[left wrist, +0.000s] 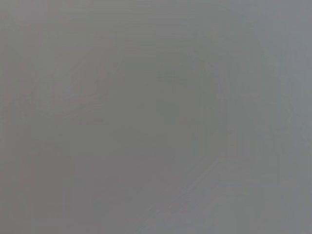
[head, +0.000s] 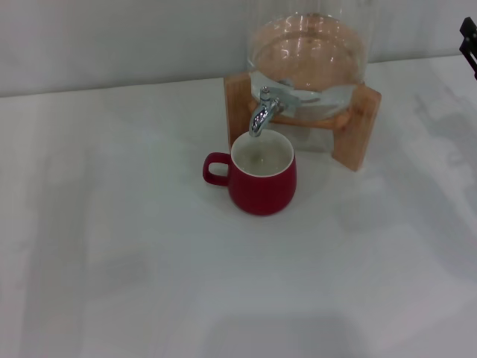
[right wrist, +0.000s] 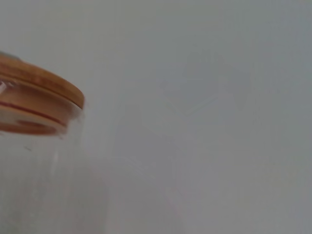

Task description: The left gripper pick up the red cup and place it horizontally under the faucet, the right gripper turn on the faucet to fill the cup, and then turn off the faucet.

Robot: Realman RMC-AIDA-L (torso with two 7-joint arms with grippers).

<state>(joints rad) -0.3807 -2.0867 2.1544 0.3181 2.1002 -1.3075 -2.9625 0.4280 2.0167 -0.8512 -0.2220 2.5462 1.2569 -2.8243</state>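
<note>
The red cup [head: 260, 176] stands upright on the white table, its handle pointing left and its white inside showing. Its mouth sits directly below the spout of the chrome faucet [head: 263, 110], which juts from the front of the glass jar [head: 307, 52]. Only a black sliver of the right gripper [head: 469, 43] shows at the head view's right edge, well away from the faucet. The left gripper is out of view. The left wrist view is a flat grey. In the right wrist view I see the jar's wooden lid [right wrist: 39, 92] and glass wall.
The glass jar rests on a wooden stand [head: 358, 127] at the back of the white table [head: 149, 261]. A pale wall runs behind it.
</note>
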